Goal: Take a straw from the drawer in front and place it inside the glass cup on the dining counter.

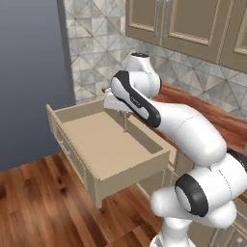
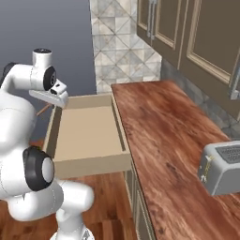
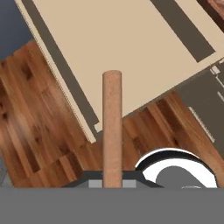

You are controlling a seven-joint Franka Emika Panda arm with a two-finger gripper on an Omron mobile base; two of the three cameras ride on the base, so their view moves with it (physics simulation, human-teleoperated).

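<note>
The drawer (image 1: pixel 103 144) stands pulled out, and its light tan inside looks bare (image 2: pixel 86 129). My gripper (image 1: pixel 123 112) hangs by the drawer's front corner nearest me, shut on the straw (image 1: pixel 126 121), a thin brownish-orange stick that points down toward the drawer floor. In the hand view the straw (image 3: pixel 112 127) runs straight up from between my fingertips, over the drawer's front edge (image 3: pixel 65 74) and the wooden floor. In the right base view the straw (image 2: pixel 43 110) shows as a short slanted line left of the drawer wall. The glass cup and the dining counter are out of view.
A reddish wood counter (image 2: pixel 159 136) under beige wall cabinets (image 2: pixel 197 42) runs along the right of the drawer, with a grey toaster (image 2: pixel 220 166) on it. Wooden floor (image 1: pixel 38 202) lies in front of the drawer. A tiled wall (image 1: pixel 96 53) stands behind.
</note>
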